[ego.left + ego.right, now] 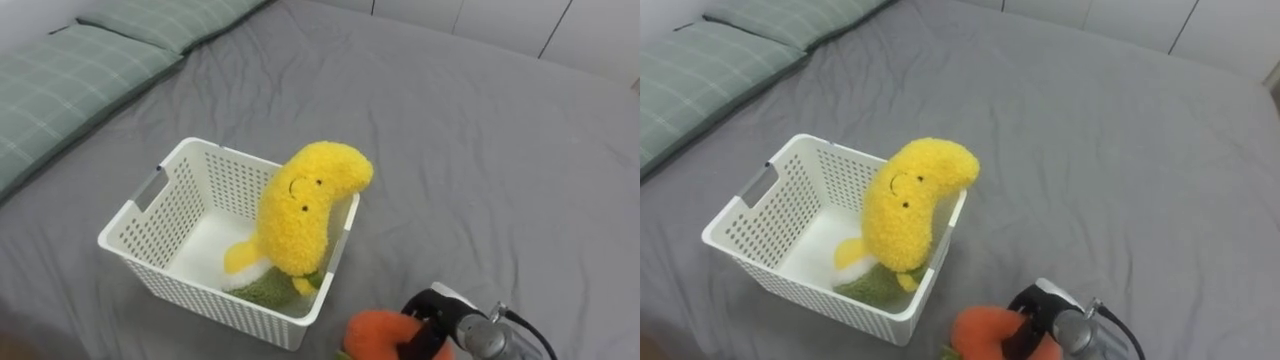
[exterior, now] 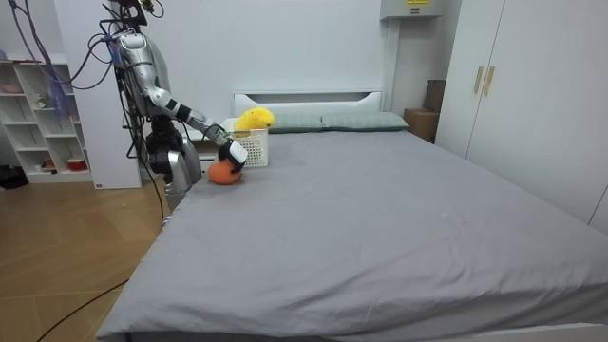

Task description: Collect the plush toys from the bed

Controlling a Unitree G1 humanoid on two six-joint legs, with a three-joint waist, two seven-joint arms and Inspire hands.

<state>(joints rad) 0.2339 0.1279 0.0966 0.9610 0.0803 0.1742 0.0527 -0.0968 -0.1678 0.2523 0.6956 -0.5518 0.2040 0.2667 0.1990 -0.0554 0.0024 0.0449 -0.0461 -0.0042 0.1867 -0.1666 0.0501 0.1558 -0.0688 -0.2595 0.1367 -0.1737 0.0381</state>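
Fuzzy plush banana point(image 1: 305, 210) in perforated plastic basket point(image 1: 150, 225) (matt white); bedsheet point(image 1: 480, 150) smooth cloth.

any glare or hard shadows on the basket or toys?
Left eye view: soft even light, no glare on the white basket or yellow toy; small highlight on the metal wrist behind the right hand, which grips the orange toy. Room view: even light, no hard shadows on the bed.

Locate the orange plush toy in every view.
Left eye view: orange plush toy at the bottom edge, right of centre, gripped by the right hand.
Right eye view: the toy at the bottom edge, near centre.
Room view: the toy left of centre, below the hand.
Shared landmark: white perforated plastic basket holding a yellow plush toy, beside it.
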